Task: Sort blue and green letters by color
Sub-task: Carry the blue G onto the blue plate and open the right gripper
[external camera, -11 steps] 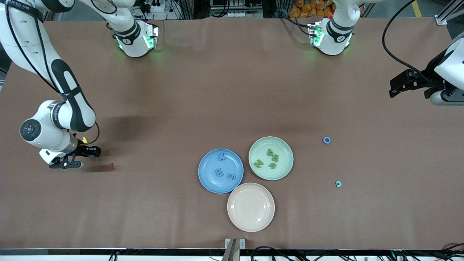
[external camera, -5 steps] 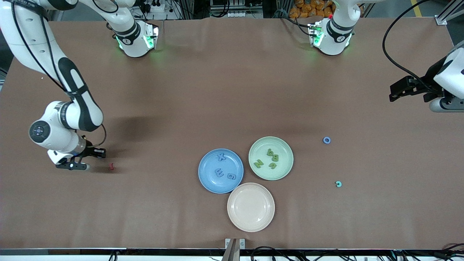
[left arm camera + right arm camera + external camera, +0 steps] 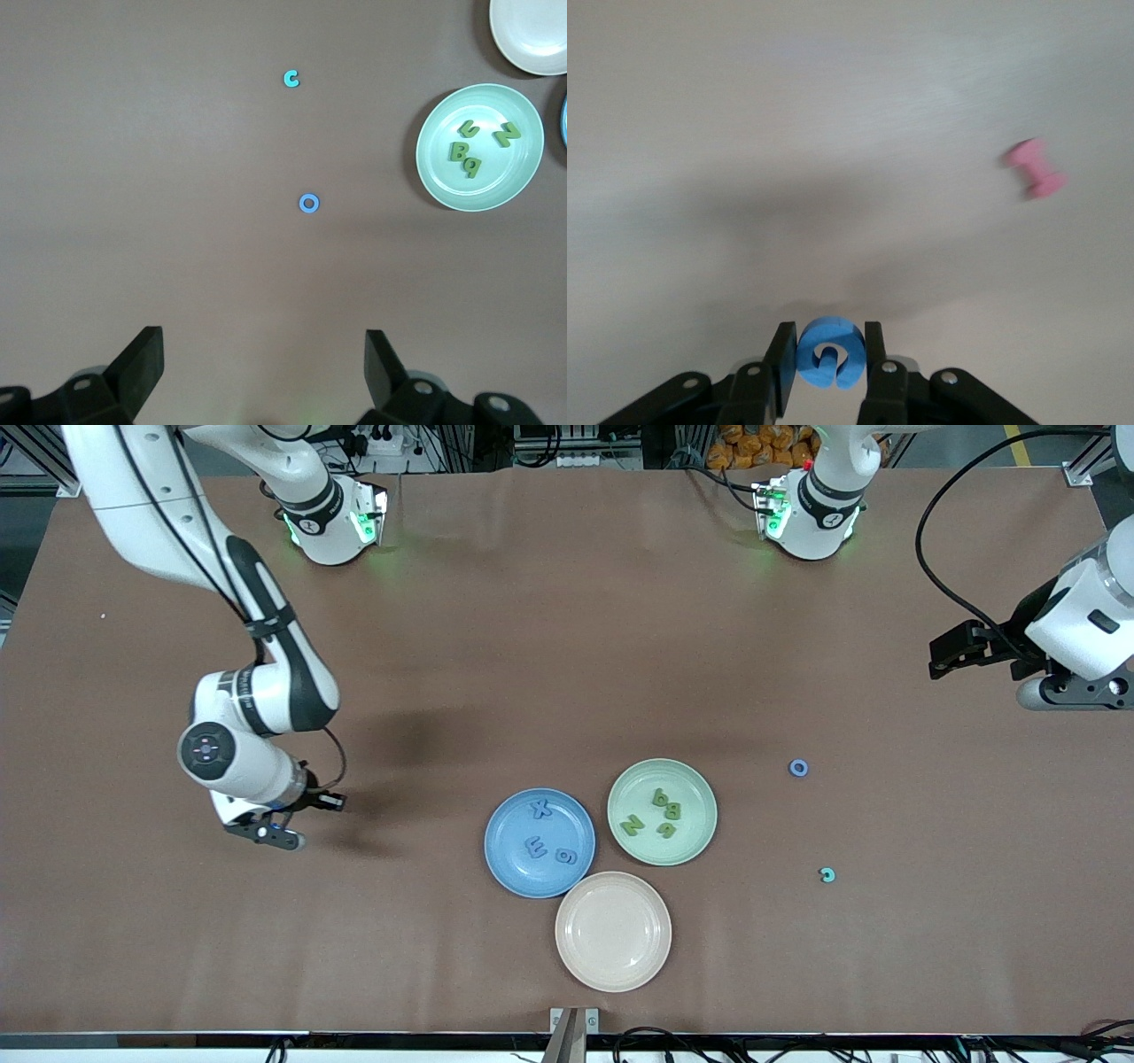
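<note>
My right gripper [image 3: 306, 821] [image 3: 828, 354] is shut on a small round blue letter [image 3: 830, 352], pinched between both fingers above bare table toward the right arm's end. A blue plate [image 3: 498, 861] holds three blue letters [image 3: 537, 845]. Beside it a pale green plate [image 3: 693, 841] [image 3: 518, 181] holds several olive green letters [image 3: 666, 812] [image 3: 468, 152]. A blue ring letter [image 3: 798, 768] [image 3: 308, 203] and a teal C [image 3: 827, 875] [image 3: 291, 79] lie loose on the table toward the left arm's end. My left gripper [image 3: 941, 657] [image 3: 263, 372] hangs open and empty over that end.
An empty beige plate [image 3: 613, 931] [image 3: 532, 35] sits touching the blue one, nearer the front camera. A small pink-red letter [image 3: 1035, 168] lies on the table under the right wrist view. Both arm bases stand along the table edge farthest from the camera.
The right gripper closed on the blue letter and swung with it toward the plates. The red letter no longer shows in the front view. The left arm shifted slightly.
</note>
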